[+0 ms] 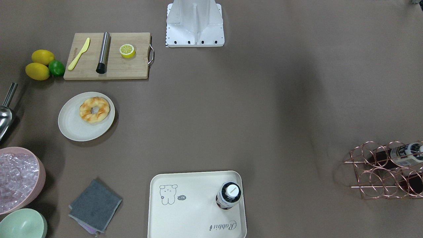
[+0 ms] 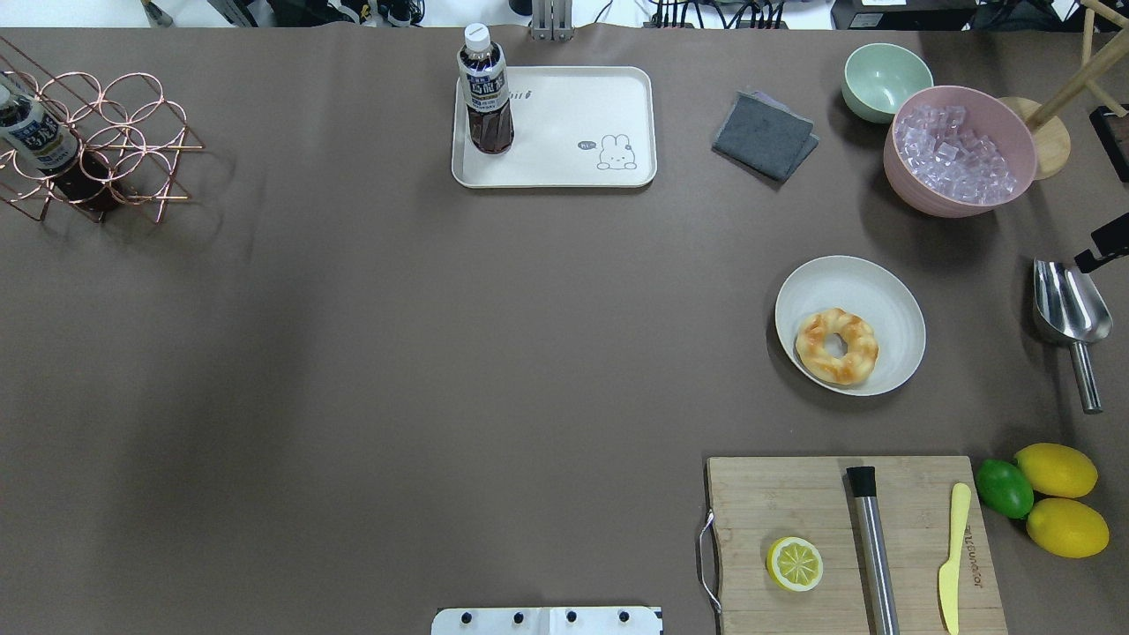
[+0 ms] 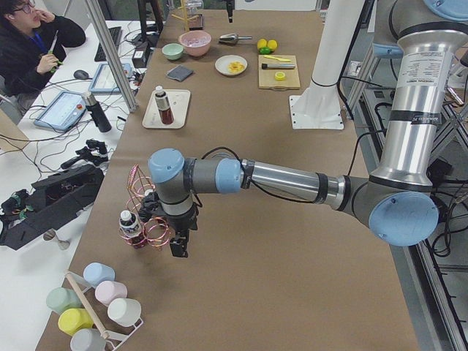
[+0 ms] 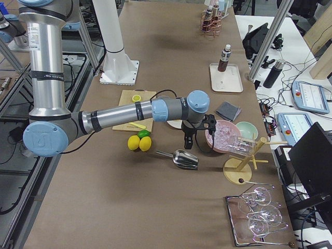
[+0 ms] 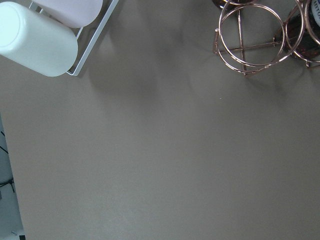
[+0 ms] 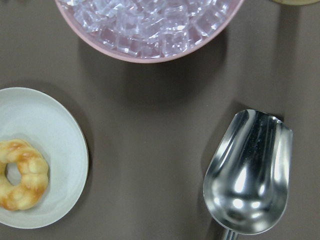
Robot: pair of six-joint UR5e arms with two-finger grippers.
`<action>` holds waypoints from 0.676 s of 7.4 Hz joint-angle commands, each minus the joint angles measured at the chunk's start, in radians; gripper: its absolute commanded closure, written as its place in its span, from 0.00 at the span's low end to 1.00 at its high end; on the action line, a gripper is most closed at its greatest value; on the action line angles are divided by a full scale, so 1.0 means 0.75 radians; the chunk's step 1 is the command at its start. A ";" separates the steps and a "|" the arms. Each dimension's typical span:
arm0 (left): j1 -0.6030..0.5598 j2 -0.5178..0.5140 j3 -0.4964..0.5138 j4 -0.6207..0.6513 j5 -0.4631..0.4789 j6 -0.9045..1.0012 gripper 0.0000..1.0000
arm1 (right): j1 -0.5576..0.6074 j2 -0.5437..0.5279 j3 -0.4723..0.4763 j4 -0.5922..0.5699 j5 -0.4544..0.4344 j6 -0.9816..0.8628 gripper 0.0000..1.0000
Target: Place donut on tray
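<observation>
We see a long brown table [image 2: 353,353] in a work room, with desks and a seated person along its far side. The donut [image 2: 836,346] lies flat on a round plate [image 2: 869,282] toward the right end of the table, about halfway between the robot's edge and the far edge. It is golden with brown spots, and we can see the hole in its middle. The tray [image 2: 564,123] sits well apart from it, at the middle of the far edge. A bottle [image 2: 484,93] stands upright at the tray's left end, and a little animal drawing is at its right end. A board [image 2: 776,494] lies at the robot's edge near the right corner, with a half lemon [image 2: 795,564] on it. An ice bowl [image 2: 960,150] sits near the far right corner, and a shiny scoop [image 2: 1069,309] lies by the right edge. The right gripper [image 4: 188,141] hangs above the right end of the table, near the ice bowl and the scoop. We cannot tell if its fingers are apart or pressed together. The left gripper [image 3: 179,245] hangs at the left end, just beside a copper rack [image 2: 97,141] in the far left corner. We cannot tell how its fingers are set either.
</observation>
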 commanded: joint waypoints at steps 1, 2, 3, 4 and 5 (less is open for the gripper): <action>0.000 -0.015 0.000 0.002 0.001 0.000 0.02 | -0.108 0.003 0.010 0.033 -0.002 0.124 0.00; 0.000 -0.017 0.000 0.002 0.001 0.000 0.02 | -0.165 -0.001 -0.008 0.153 -0.016 0.277 0.00; 0.000 -0.017 0.002 0.002 0.001 0.000 0.02 | -0.222 -0.007 -0.049 0.302 -0.056 0.447 0.00; 0.000 -0.019 0.000 0.002 0.001 0.000 0.02 | -0.298 -0.011 -0.104 0.484 -0.122 0.647 0.00; 0.000 -0.021 0.002 0.004 0.001 0.000 0.02 | -0.349 -0.009 -0.185 0.650 -0.155 0.764 0.00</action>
